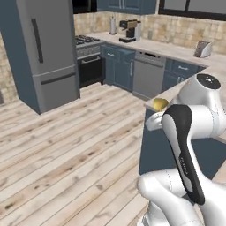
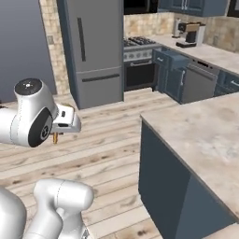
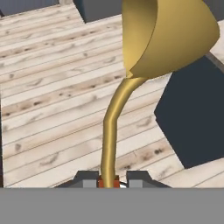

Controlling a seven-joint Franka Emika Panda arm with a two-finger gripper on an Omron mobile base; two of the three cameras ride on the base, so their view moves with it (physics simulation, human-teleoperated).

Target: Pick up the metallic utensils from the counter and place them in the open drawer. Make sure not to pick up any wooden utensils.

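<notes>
Kitchen, simulated: pale plank floor [image 1: 66, 145], grey fridge [image 1: 48, 53], stove and dishwasher along the far wall, coffee maker [image 2: 189, 32] on the far counter run

Worktop [image 2: 205, 135]: beige marbled slab on a blue-grey base; the near corner stands just beside the arm

Golden spoon [image 3: 131, 87]: shiny, round bowl uppermost, curved handle running down between the finger pads; in the left base view its yellow bowl peeps out near the worktop corner

End effector [image 3: 109, 178]: clenched partway along the spoon handle, held out over open floor, clear of the worktop edge

Open drawer, black utensil, wooden spoons: not made out from where I stand

Risks, as judged:
- grip sits partway along a long handle, so the heavy bowl may swing or twist in the pads during a fast turn
- a slip here drops the spoon onto the floor, out of easy reach
- arm folded tight beside the worktop corner; a wide swing could knock bowl or wrist against the slab edge
- drawer position unconfirmed, so a release too early would miss it
</notes>
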